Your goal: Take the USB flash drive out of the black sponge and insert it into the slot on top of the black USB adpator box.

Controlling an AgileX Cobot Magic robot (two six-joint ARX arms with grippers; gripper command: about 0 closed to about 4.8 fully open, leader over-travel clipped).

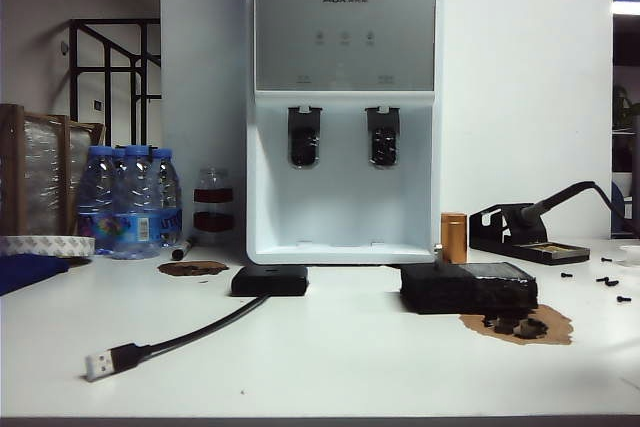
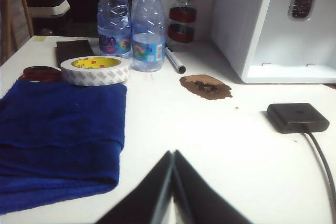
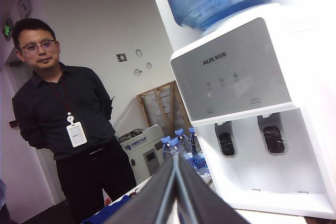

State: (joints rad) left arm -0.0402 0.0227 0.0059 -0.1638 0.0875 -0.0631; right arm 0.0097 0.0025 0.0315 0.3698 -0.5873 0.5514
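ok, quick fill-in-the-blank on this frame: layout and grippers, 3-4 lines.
1. The black USB adpator box lies to the ____ of the black sponge in the exterior view.
2. The left gripper has its fingers ____.
3. The roll of tape stands beside a ____ cloth.
4. The right gripper points toward the water ____.

Missing words: left; shut; blue; dispenser

USB flash drive too small to tell

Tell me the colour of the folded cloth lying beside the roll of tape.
The folded cloth is deep blue, shown best in the left wrist view.
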